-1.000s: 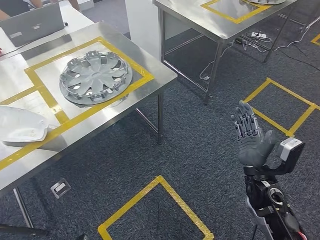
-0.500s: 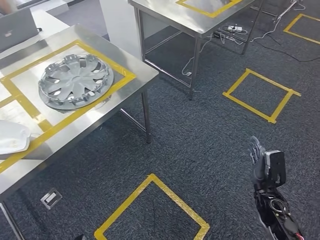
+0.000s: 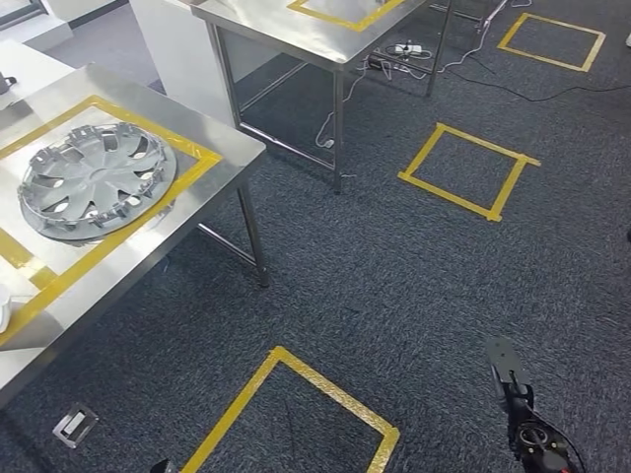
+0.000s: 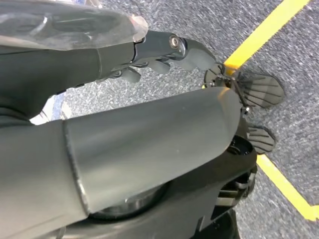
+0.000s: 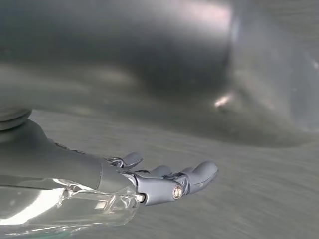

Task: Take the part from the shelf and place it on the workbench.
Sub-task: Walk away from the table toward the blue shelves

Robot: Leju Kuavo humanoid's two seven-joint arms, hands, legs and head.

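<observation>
Looking down from the head view: a silver hubcap (image 3: 97, 180), presumably the part, lies flat inside a yellow tape frame (image 3: 195, 168) on the steel workbench (image 3: 223, 182), so placement looks done. A second steel table (image 3: 327, 44) stands beyond, well apart. Yellow floor squares (image 3: 465, 168) mark the dark carpet (image 3: 357, 266). Right arm (image 3: 521, 414) hangs low at the lower edge.

Left wrist view: left hand (image 4: 165, 52) hangs beside the robot's body, fingers extended and apart, holding nothing. Carpet and yellow tape lie beneath.

Right wrist view: right hand (image 5: 165, 181) with fingers stretched out and loosely spread, nothing in it; the background is blurred.

Judgement: the step in hand appears to be moving off from the bench. Best done with arms low, clear of the bench corner, so the hubcap is not nudged out of its frame.
</observation>
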